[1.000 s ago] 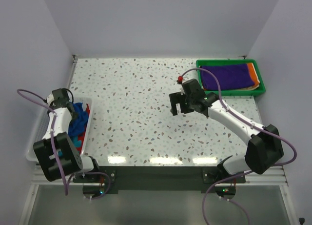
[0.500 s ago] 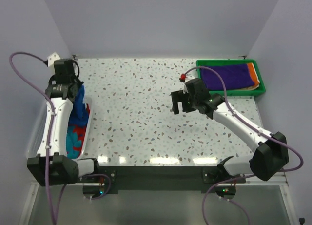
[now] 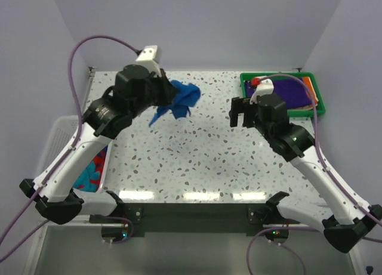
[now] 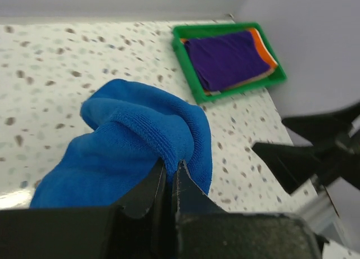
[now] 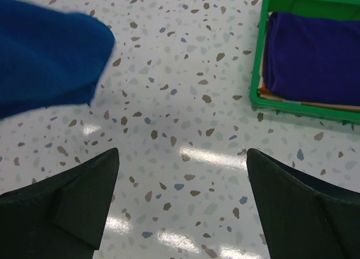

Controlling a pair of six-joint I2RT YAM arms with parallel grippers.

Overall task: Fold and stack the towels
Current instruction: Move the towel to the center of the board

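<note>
Blue terry towel [image 3: 176, 102], soft, light and limp, hangs bunched above the speckled table [image 3: 197, 161], pinched at a fold by the closed left gripper [image 4: 171, 170]; corners probably offer the better hold for spreading. Right gripper [image 5: 183, 152] gapes wide, empty, nearby.

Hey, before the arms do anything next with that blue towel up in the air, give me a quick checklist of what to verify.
1. Grip: left end effector shut on the blue towel: ok.
2. Free arm: right end effector open, nothing in it: ok.
3. Cloth: blue towel hanging flat, ready to spread: not ok, it is bunched.
4. Landing spot: table under the towel bare: ok.
5. Stack: purple towel lying folded in the green tray: ok.
</note>
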